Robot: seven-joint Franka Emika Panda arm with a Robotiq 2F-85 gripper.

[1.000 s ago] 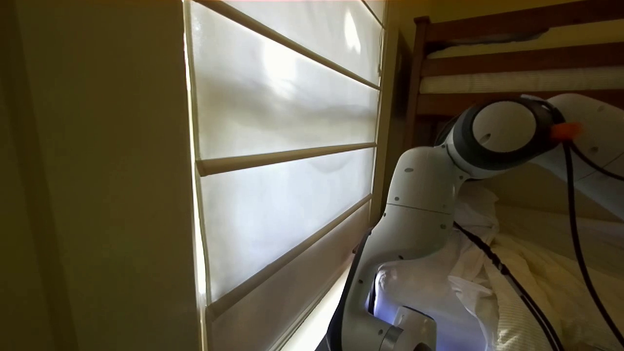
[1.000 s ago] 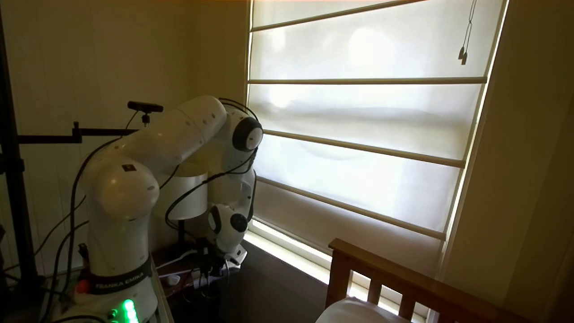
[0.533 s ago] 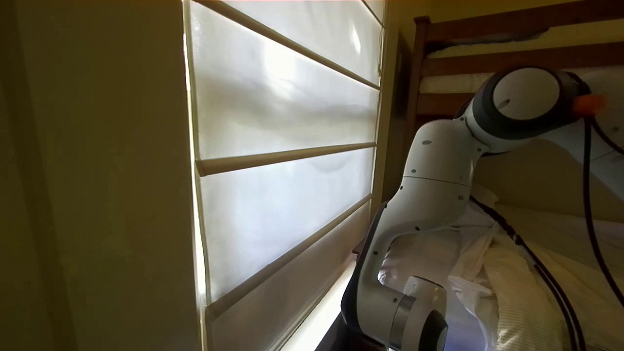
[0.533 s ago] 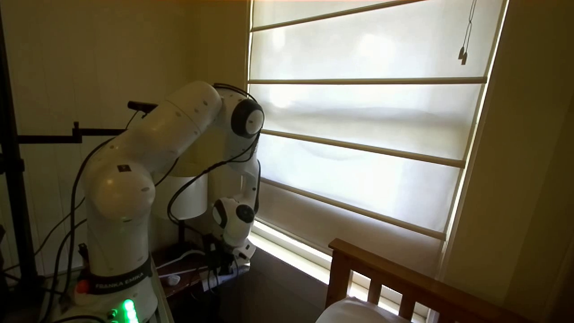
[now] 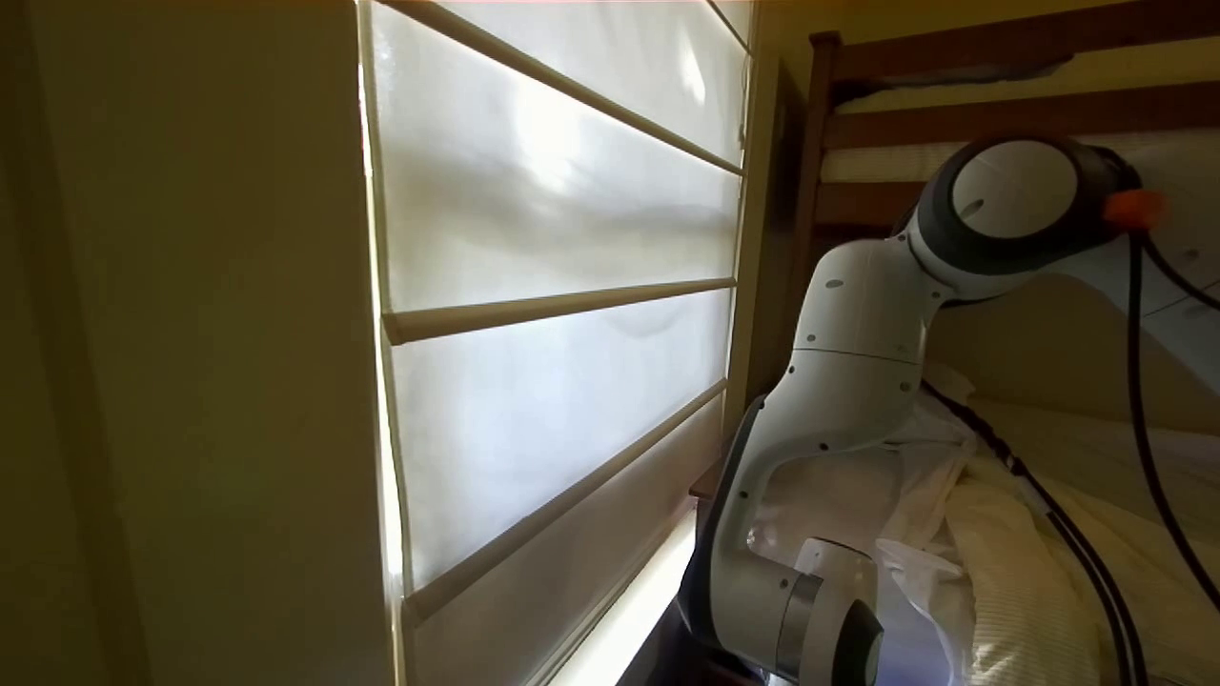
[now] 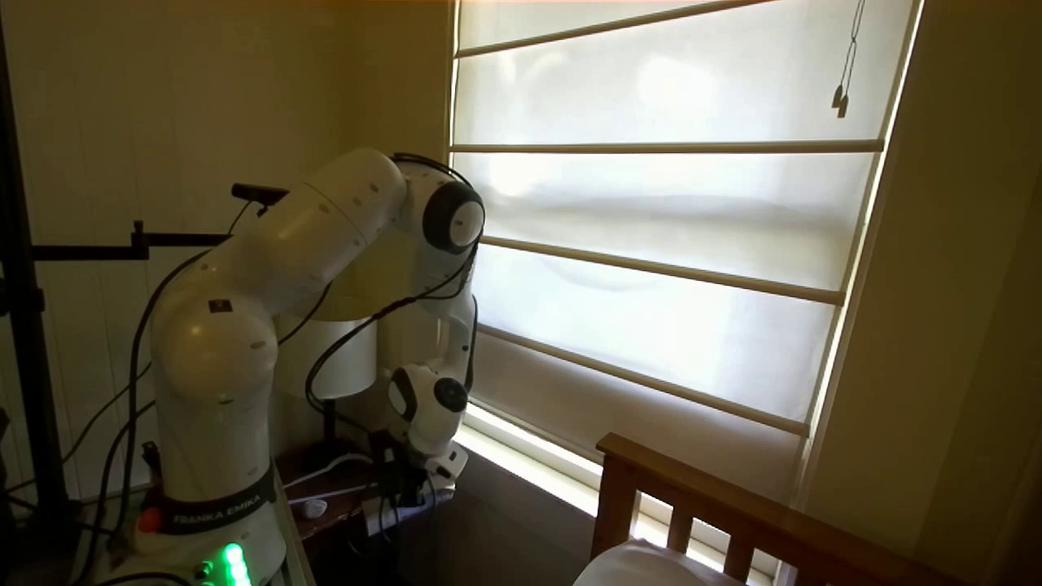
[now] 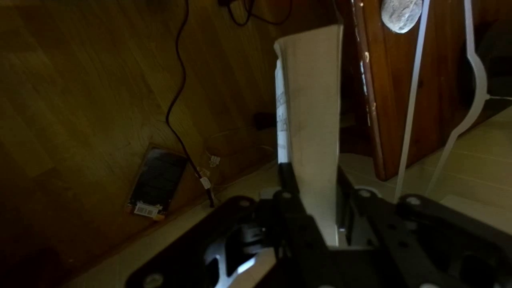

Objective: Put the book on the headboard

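Wrist view | fingers point(image 7: 288, 182) clamped on book point(image 7: 314, 100) | both exterior views | arm point(image 6: 326, 224) arched, forearm point(image 5: 848, 381) downward

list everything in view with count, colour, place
book: 1, white with cream pages, in gripper
headboard: 1, brown, in an exterior view
pillow-like shape: 1, white, beside headboard
bedding: count unclear, pale, in an exterior view
bunk rails: 3, brown, above bedding
blind: 1, white, in both exterior views
floor: 1, brown, wrist view, left
flat object: 1, black, on floor
cables: several, dark, on floor
tabletop: 1, brown, wrist view, right
round object: 1, grey, on tabletop
strips: 2, pale, over tabletop
lampshade: 1, white, above tabletop
camera: 1, black, behind arm
stand: 1, black, left of camera
arm: 1, white, in both exterior views
gripper: 1, black, holding book
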